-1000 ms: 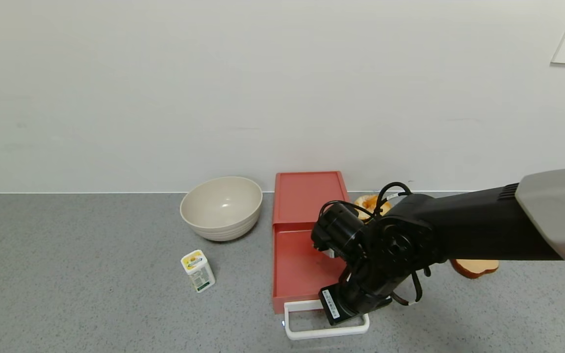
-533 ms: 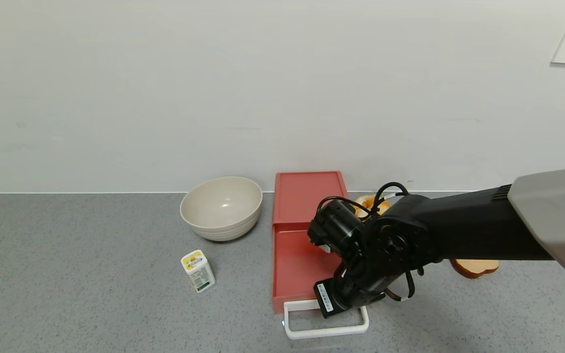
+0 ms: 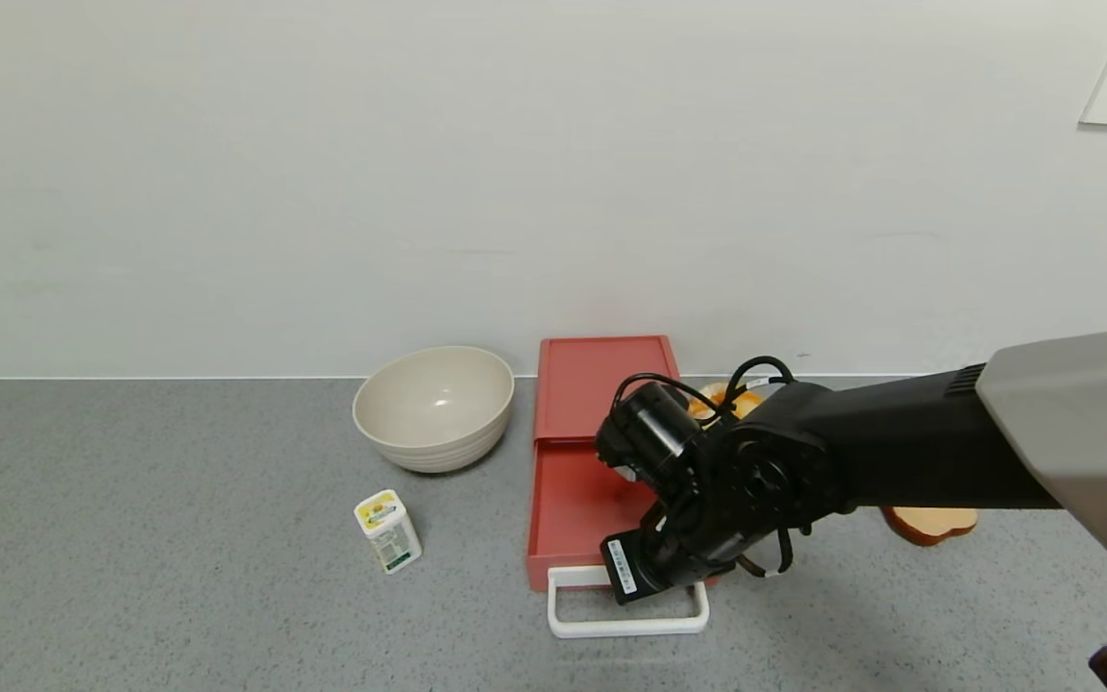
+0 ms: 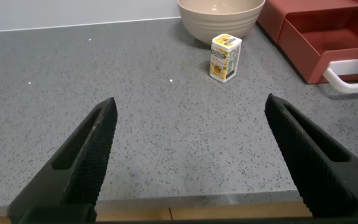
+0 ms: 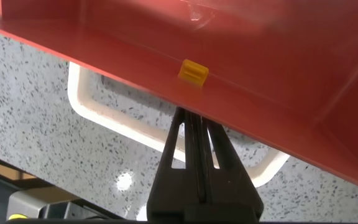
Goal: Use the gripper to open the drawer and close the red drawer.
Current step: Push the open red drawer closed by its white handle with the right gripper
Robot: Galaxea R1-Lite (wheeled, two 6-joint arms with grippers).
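The salmon-red drawer (image 3: 568,509) is pulled partly out of its flat red box (image 3: 602,384), with its white loop handle (image 3: 626,627) at the front. My right gripper (image 3: 654,577) is shut and hangs over the drawer's front edge. In the right wrist view its closed fingertips (image 5: 191,115) sit inside the white handle loop (image 5: 104,115), tips against the red drawer front (image 5: 241,68) just below a small yellow tab (image 5: 192,72). My left gripper (image 4: 190,102) is open and empty, raised well above the counter's near edge, far to the left of the drawer (image 4: 347,37).
A beige bowl (image 3: 433,406) stands left of the red box and a small yellow-and-white carton (image 3: 387,531) in front of it. An orange item (image 3: 722,396) and a slice of bread with a brown crust lie right of the drawer, partly behind my right arm. The wall runs behind.
My right gripper has moved toward the wall, and the drawer front with its white handle has slid inward with it. The drawer now sticks out less.
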